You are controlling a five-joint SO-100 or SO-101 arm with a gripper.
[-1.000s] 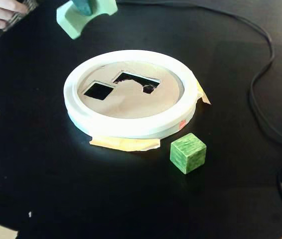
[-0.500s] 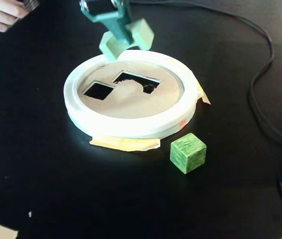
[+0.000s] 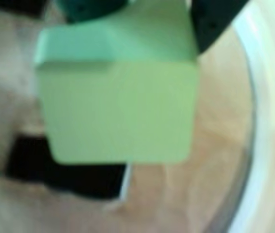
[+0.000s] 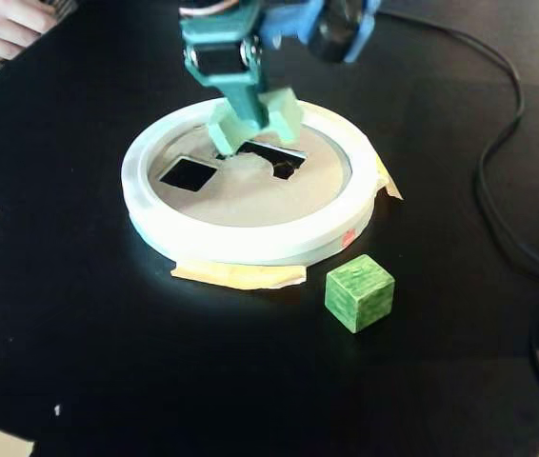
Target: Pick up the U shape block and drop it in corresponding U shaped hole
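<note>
My gripper (image 4: 249, 116) is shut on the pale green U shape block (image 4: 286, 114) and holds it just above the round sorter's wooden lid (image 4: 250, 195), over the U shaped hole (image 4: 274, 159). In the wrist view the block (image 3: 118, 107) fills the middle, blurred, with dark teal fingers (image 3: 215, 19) on either side of its top; the gripper (image 3: 149, 29) is clamped across it. A dark hole (image 3: 64, 170) shows below the block, partly hidden by it. A square hole (image 4: 188, 173) lies to the left in the fixed view.
The sorter has a thick white rim (image 4: 250, 243), also in the wrist view (image 3: 268, 121). A darker green cube (image 4: 359, 291) sits on the black table in front of it. Tape scraps (image 4: 239, 275), cables (image 4: 498, 190) at right, a person's hand (image 4: 3, 24) at top left.
</note>
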